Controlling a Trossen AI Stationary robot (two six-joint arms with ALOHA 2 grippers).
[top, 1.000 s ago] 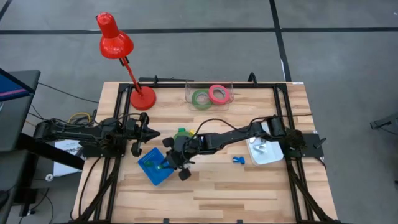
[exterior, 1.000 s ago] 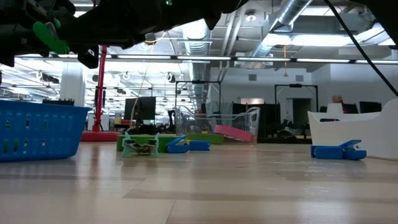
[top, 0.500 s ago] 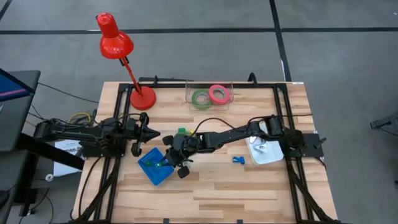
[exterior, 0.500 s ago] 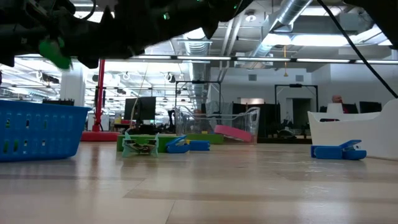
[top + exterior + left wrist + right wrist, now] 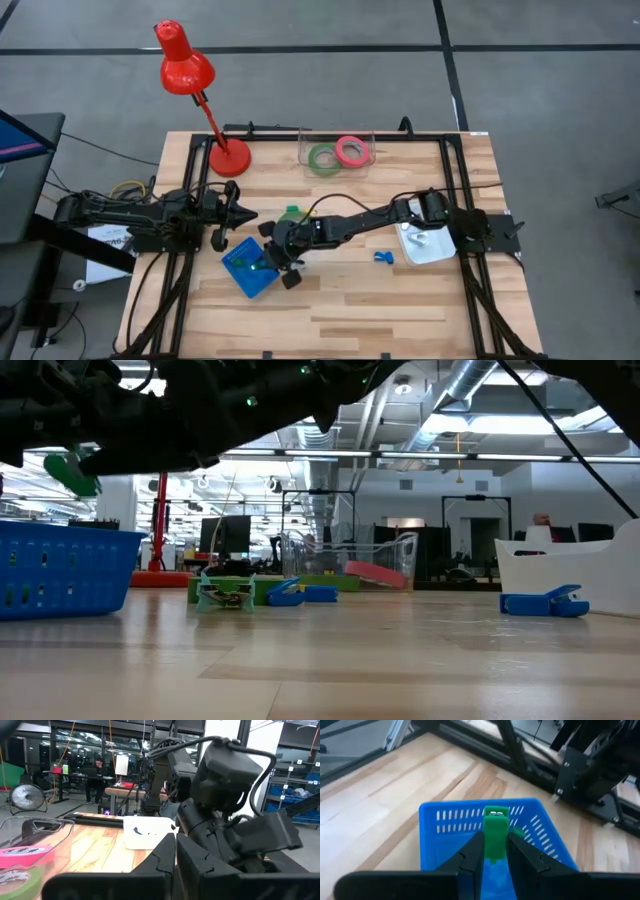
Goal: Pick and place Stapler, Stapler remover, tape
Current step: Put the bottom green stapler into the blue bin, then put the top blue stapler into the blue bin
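Note:
My right gripper (image 5: 262,262) hangs over the blue basket (image 5: 248,272), shut on a small green piece (image 5: 495,832); stapler or stapler remover, I cannot tell. In the low view the green piece (image 5: 70,472) hangs just above the basket's rim (image 5: 60,535). A green tape ring (image 5: 322,157) and a pink tape ring (image 5: 350,151) lie in a clear bin (image 5: 366,140) at the far edge. My left gripper (image 5: 245,215) waits shut near the table's left side, holding nothing. My right gripper pinches the green piece between its two fingers (image 5: 470,852), by its two long sides (image 5: 494,851). The piece's far end (image 5: 495,814) sticks out past the fingertips. The fingers slant down from the table's right. The piece hangs clear above the basket.
A red desk lamp (image 5: 228,157) stands at the far left. A white tub (image 5: 425,243) sits at the right, with a small blue piece (image 5: 382,257) beside it. A green and yellow thing (image 5: 292,212) lies behind the basket. The near edge of the table is bare wood.
My right gripper has sunk toward the blue basket with the green piece, drifting slightly toward the table's left. The piece stays between the fingers, now just above the basket's rim.

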